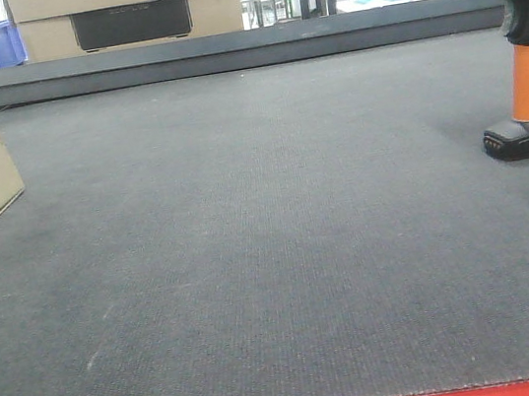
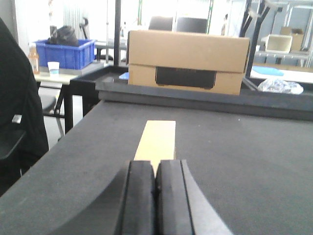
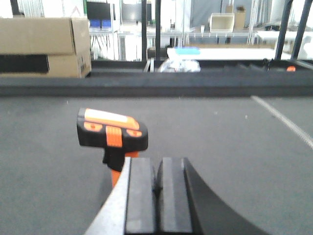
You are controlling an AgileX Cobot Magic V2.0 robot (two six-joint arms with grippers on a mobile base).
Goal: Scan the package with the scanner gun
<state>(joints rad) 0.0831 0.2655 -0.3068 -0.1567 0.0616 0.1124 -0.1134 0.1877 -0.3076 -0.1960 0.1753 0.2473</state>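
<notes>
Wrist views | left tool clenched behind package; right tool clenched beside scanner gun

Bright workshop (metal racks, tables) behind a blue crate and chair.

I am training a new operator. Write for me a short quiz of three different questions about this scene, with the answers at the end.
1. True or false: the scanner gun stands upright on its flat black foot on the dark mat.
2. Multiple choice: in the left wrist view, the package lies
A. between the fingers of the left pincer
B. on the mat ahead of the shut left pincer
C. on top of the larger carton
3. Fill in: the handle of the scanner gun is coloured ____.

Key
1. True.
2. B. The left pincer is shut and holds nothing; the package is beyond it.
3. Orange. The right pincer, also shut, has not taken it.
</notes>
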